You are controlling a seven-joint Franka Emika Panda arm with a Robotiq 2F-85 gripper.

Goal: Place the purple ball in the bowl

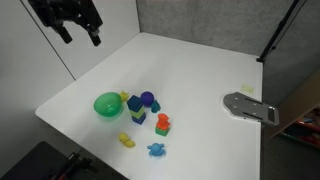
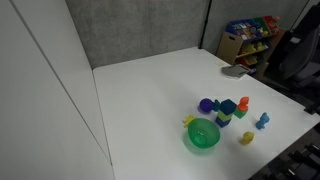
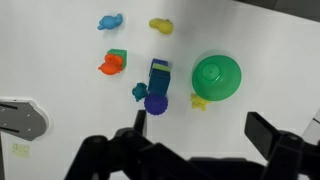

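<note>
Two jaws stood spread wide with nothing between them at the lower edge of the wrist view, and in an exterior view they hung high over one corner of the bench (image 1: 200,70), well apart from the toys. So, by my reading, none of the task was done: the reach, the grasp, the carry and the release were all left. The purple ball (image 3: 156,102) lay on the bench just beside a stack of blocks (image 3: 158,72), so close that I could not tell whether they touched. The green bowl (image 3: 216,77) sat near it, empty, with a small yellow toy (image 3: 198,101) against its rim on the ball's side. An orange toy (image 3: 111,64) lay further out, and a grey metal plate (image 3: 20,117) lay well off to one side. The wrist view looked straight down into the bowl and showed the ball's open side, but gave no sense of height. One exterior view supplied that, showing how far above the ball (image 1: 147,98) the jaws hung. The opposite exterior view showed a shelf of coloured boxes (image 2: 250,35) beyond the bench.
</note>
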